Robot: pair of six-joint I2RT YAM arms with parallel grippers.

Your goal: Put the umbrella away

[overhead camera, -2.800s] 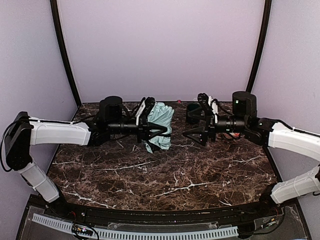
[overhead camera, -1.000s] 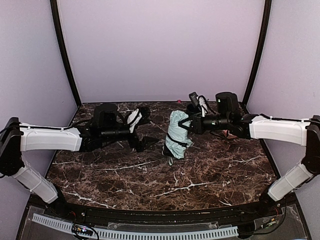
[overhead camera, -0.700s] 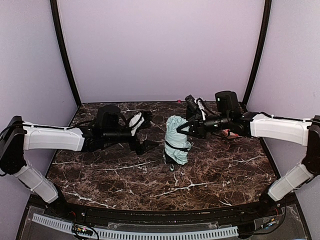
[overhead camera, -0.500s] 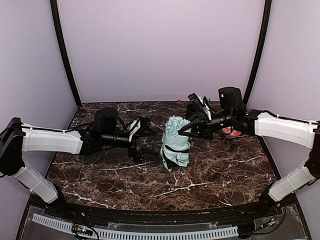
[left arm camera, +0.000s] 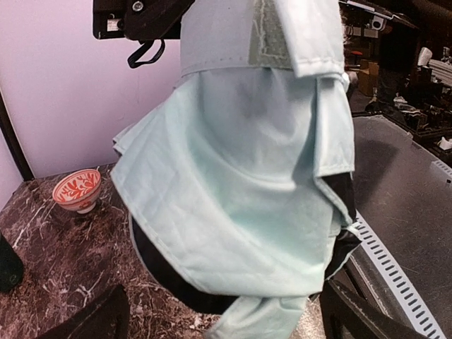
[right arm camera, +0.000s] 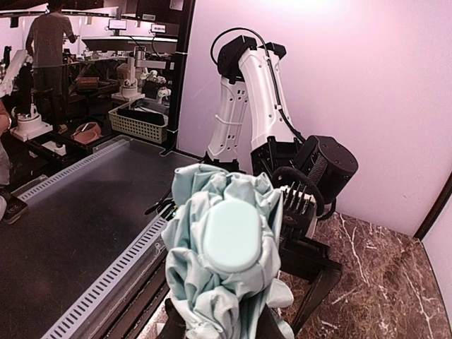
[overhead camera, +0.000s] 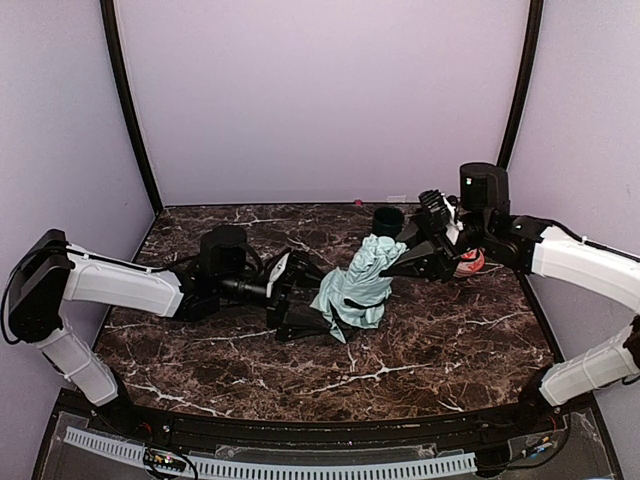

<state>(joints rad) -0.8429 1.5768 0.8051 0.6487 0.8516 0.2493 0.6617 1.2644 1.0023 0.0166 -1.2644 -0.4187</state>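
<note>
You're mid-handover on the pale mint-green fabric umbrella (overhead camera: 358, 288). It hangs tilted over the middle of the dark marble table (overhead camera: 420, 365), its top end up at the right and its loose black-lined folds drooping low toward the left. I can't tell whether the lowest flap touches the marble.

Your right gripper (overhead camera: 405, 262) has the upper end. The wrist view shows the rounded mint cap dead centre with bunched fabric below it. The fingers themselves are hidden, but the bundle is being carried from that end, so I read it as pinched.

Your left gripper (overhead camera: 312, 300) is spread wide. Its two dark fingers sit either side of the hanging canopy with nothing clamped yet, and the wrist view is filled with slack cloth.

The canopy isn't tidy. The flaps bulge out and the grey-green fastening strip (left arm camera: 266, 32) near the top looks undone. So I'd call this the gathering step, and it looks well short of finished.

The next move calls for the left fingers to close on the slack folds low down, squeezing them against the shaft without snagging a rib.

Pose-wise, your left arm reaches in low and nearly level from the left. The right arm comes from the right with its wrist angled down and inward. The dark green cup (overhead camera: 388, 218) stands just behind the umbrella, and the small red-patterned bowl (overhead camera: 468, 263) sits under the right wrist.
</note>
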